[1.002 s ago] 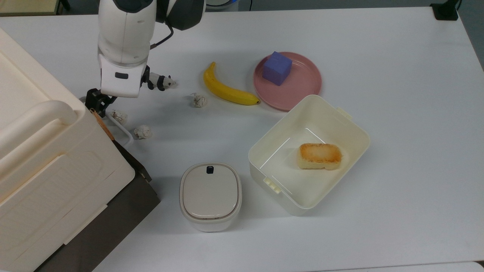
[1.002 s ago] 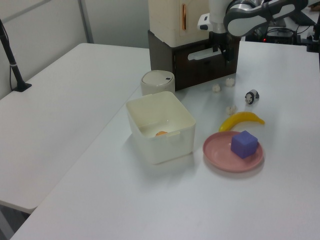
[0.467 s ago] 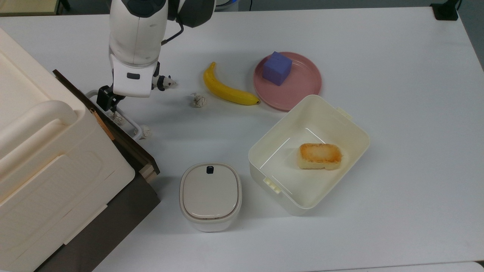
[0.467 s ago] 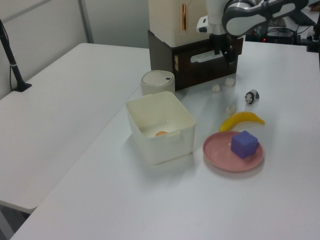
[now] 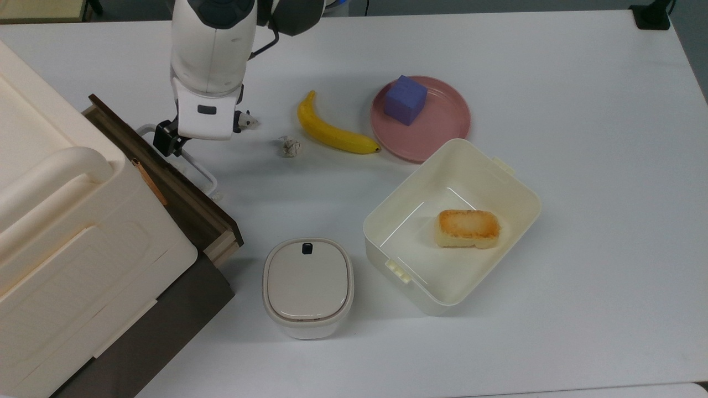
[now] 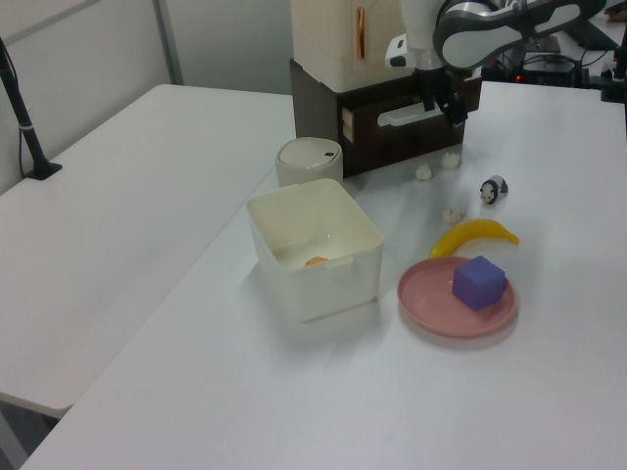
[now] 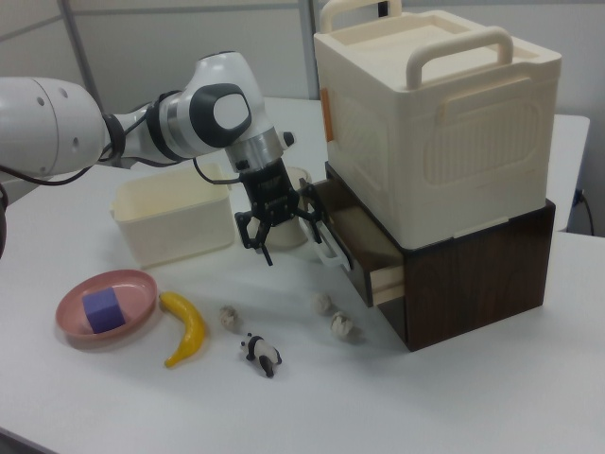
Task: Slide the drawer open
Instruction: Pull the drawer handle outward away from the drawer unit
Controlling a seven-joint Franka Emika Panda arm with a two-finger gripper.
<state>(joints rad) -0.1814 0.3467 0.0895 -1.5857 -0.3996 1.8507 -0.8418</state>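
Observation:
The drawer [image 5: 185, 190] has a dark brown front panel and sticks out a little from under the cream box at the top view's left. Its light-wood side [image 7: 378, 279] shows in the right view. A white loop handle [image 5: 196, 168] runs along the front. My gripper [image 5: 166, 141] is at the handle's far end, open. In the left view the gripper [image 6: 441, 98] hangs in front of the drawer [image 6: 392, 122], and in the right view the gripper [image 7: 284, 232] sits just left of the handle [image 7: 326, 244].
A lidded cream pot [image 5: 307, 282] stands close in front of the drawer. An open cream bin [image 5: 514, 193] holds a piece of bread. A banana [image 5: 332, 132], a pink plate [image 5: 442, 138] with a purple cube, a panda toy [image 5: 243, 120] and paper balls [image 7: 321, 303] lie nearby.
The drawer has slid out from the cabinet toward the top view's right. My gripper moved the same way with the handle and now covers part of the panda toy in the top view.

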